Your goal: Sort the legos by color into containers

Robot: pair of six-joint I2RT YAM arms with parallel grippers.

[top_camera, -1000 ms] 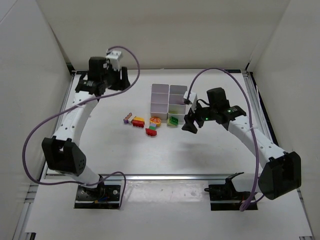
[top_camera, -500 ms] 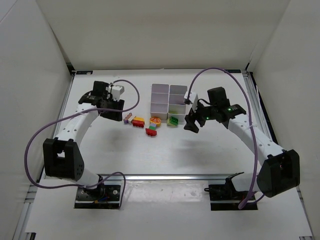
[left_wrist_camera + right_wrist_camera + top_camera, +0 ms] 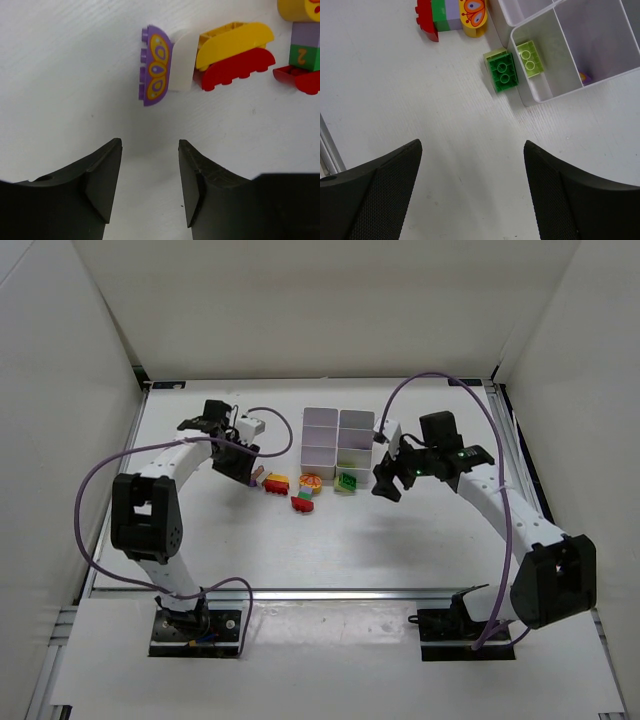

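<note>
top view
containers (image 3: pixel 337 412): white two-by-three grid, mid-tabletop (image 3: pixel 200 540).
legos: a loose row is laid along the near-left side of the containers. The purple brick (image 3: pixel 255 477) lies farthest from them, then the yellow-on-red brick (image 3: pixel 276 483), orange brick (image 3: pixel 311 481) and red/green/purple stack (image 3: pixel 303 501). The green brick (image 3: pixel 347 481) lies just beside their near wall.
nearer arm: the purple brick is best reached by the left arm (image 3: pixel 165 455), the green brick by the right arm (image 3: pixel 495 502).

left wrist view
left jaws: released, nothing held.
purple brick (image 3: pixel 156 66): found straight ahead of the gap, apart from the tips.
long axis: laid along the approach line, so only the short width would need to be spanned.
white piece (image 3: pixel 181 61): pressed against the purple brick's containers-facing side, so a snag is judged possible.
print: a yellow butterfly is shown on the purple brick, and an orange numeral, read as "2", on the stack's green block (image 3: pixel 301 56). No brand can be read.

right wrist view
right jaws: released wide, nothing held.
green brick (image 3: pixel 502 72): ahead of the gap, just beside the containers' outer wall (image 3: pixel 520 90); contact cannot be confirmed.
pale green brick (image 3: pixel 530 58): already inside the nearest cell of the containers.
print: a butterfly is shown on the orange brick (image 3: pixel 474 12).
</note>
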